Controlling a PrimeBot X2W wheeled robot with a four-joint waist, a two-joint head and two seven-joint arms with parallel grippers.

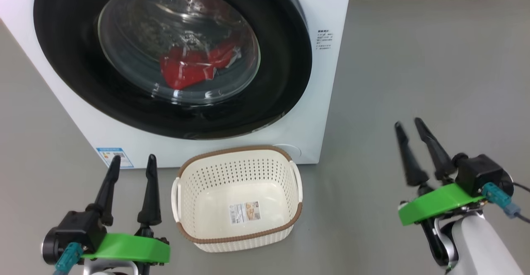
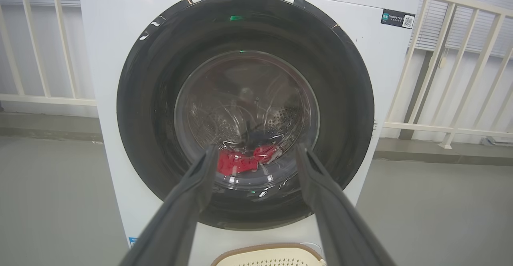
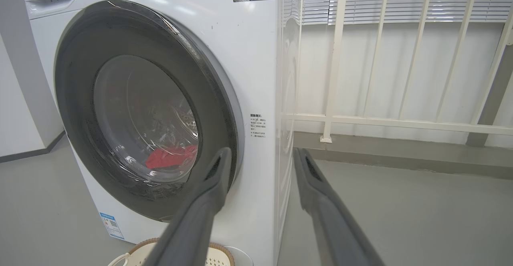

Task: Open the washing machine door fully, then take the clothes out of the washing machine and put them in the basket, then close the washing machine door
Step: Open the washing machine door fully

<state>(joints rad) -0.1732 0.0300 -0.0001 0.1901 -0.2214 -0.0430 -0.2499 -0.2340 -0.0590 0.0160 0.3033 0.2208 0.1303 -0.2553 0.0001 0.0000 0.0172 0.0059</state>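
The white washing machine stands ahead. The washing machine door, a black ring around clear glass, lies across its opening. Through the glass the red clothes rest low in the drum, as the left wrist view also shows the clothes. On the floor just in front sits the cream basket, with nothing in it but a sticker. My left gripper is open, left of the basket, pointing at the door. My right gripper is open and holds nothing, off to the right of the machine, its tips over the floor, well clear of the door's right edge.
A white railing runs along a raised kerb behind and to the right of the machine. Grey floor spreads to the right of the machine and around the basket. A small blue label marks the machine's lower left corner.
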